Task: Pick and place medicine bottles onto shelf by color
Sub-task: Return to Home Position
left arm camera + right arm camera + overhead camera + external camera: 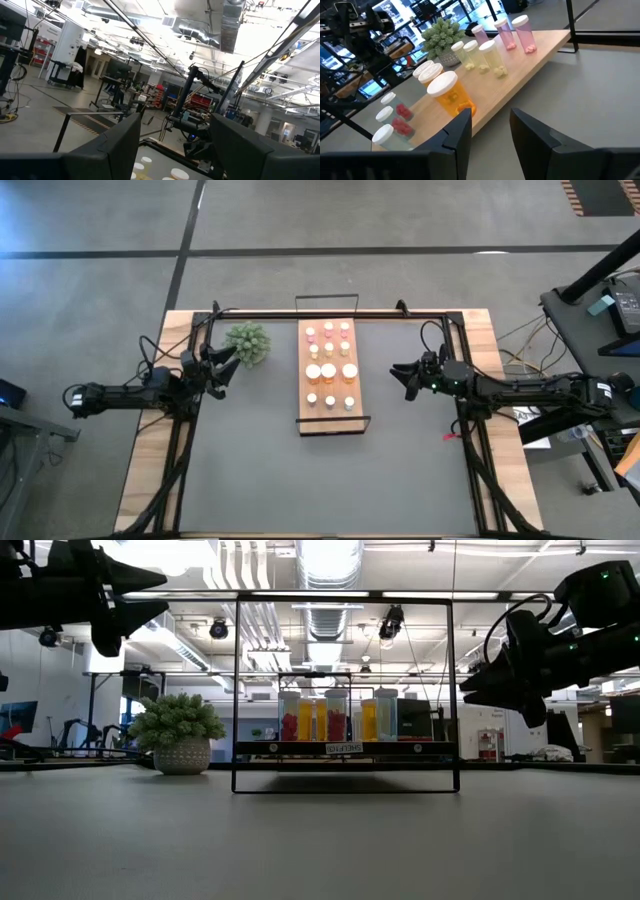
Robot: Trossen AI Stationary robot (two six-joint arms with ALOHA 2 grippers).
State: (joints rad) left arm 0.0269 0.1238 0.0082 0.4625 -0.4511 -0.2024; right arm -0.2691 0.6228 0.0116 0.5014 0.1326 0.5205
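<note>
Bottles (146,160) mostly beyond picture's edge

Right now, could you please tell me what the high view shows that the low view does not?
Only the high view shows the medicine bottles standing in rows of three along the shelf, and most of both arms. Only the low view shows the bottles' bodies side-on, the pale pot under the green plant and the ceiling behind. Both show that plant, the open left hand beside it and the open right hand, each clear of the shelf.
</note>
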